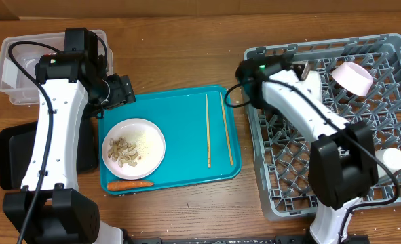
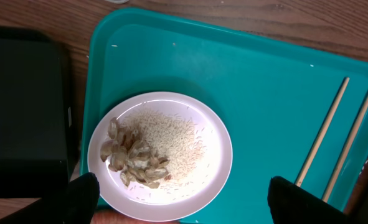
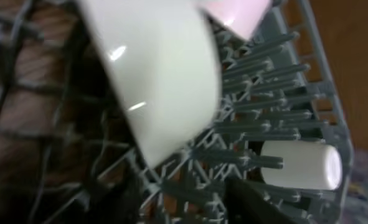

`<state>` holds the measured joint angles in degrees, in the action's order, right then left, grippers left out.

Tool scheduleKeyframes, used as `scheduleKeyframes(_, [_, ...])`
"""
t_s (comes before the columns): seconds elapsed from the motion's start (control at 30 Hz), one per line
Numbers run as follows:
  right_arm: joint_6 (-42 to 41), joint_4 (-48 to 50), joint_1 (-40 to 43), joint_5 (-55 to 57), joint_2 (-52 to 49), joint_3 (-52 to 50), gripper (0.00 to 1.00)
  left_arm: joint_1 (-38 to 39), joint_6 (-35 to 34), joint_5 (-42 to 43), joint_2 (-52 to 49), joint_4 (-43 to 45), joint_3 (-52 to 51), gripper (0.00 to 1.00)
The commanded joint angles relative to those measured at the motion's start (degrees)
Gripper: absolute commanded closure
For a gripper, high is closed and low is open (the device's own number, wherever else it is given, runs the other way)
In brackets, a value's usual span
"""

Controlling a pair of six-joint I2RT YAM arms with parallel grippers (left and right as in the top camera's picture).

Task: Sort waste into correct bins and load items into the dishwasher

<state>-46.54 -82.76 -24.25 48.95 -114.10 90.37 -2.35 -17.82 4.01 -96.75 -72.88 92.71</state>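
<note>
Glossy white round bowl point(image 3: 159, 81) fills the upper left, very close to the lens, tilted, blurred, with light glints on its wall. Edge of a pale pink dish point(image 3: 236, 14) shows just behind it at the top. Beneath both is the grey plastic dish rack point(image 3: 264, 81), with rows of upright pegs over a lattice floor. A white cylindrical object point(image 3: 299, 165) lies on its side among the pegs at lower right. Brown wooden table point(image 3: 22, 155) shows through the lattice on the left. A dark blurred shape point(image 3: 277, 202) sits at the bottom edge; cannot tell what it is.
</note>
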Motion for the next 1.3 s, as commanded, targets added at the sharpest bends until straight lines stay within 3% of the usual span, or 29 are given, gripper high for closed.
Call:
scheduleKeyframes(0.0, [-1.05, -0.57, -0.44, -6.23, 1.64, 0.39, 0.41, 0.02, 1.14, -0.42, 0.87, -0.15, 1.09, 0.11])
scheduleKeyframes(0.17, [0.26, -1.18, -0.44, -10.84, 7.54, 5.64, 0.34, 0.02, 1.57, -1.14, 0.87, -0.26, 1.09, 0.11])
scheduleKeyframes(0.23, [10.73, 2.56, -0.44, -18.51, 11.56, 11.04, 0.18, 0.02, 1.57, -2.71, 0.87, -1.03, 1.09, 0.12])
scheduleKeyframes(0.27, [14.88, 4.11, -0.44, -22.40, 12.41, 12.48, 0.15, 0.02, 1.55, -3.02, 0.87, -1.31, 1.09, 0.12])
scheduleKeyframes(0.37, [24.94, 7.65, -0.44, -37.70, 14.34, 16.20, 0.14, 0.02, 1.53, -2.93, 0.87, -1.90, 1.09, 0.11])
scheduleKeyframes(0.5, [29.59, 9.70, -0.57, -56.92, 14.84, 16.83, 0.16, 0.04, 1.18, -3.02, 0.87, -3.85, 1.09, 0.11])
scheduleKeyframes(0.6, [29.66, 9.49, -1.38, -65.24, 13.40, 16.52, 0.19, 0.02, 1.01, -3.48, 0.87, -5.53, 1.09, 0.10])
scheduleKeyframes(0.97, [24.02, 6.99, -4.72, -59.89, 9.70, 16.46, 0.23, 1.88, -0.59, -0.96, 0.87, -6.95, -0.46, 0.10])
scheduleKeyframes(1.27, [23.98, 0.74, -2.03, -53.31, 9.70, 16.46, 0.23, 9.53, -4.48, 2.75, 0.85, 0.50, -11.76, 0.12])
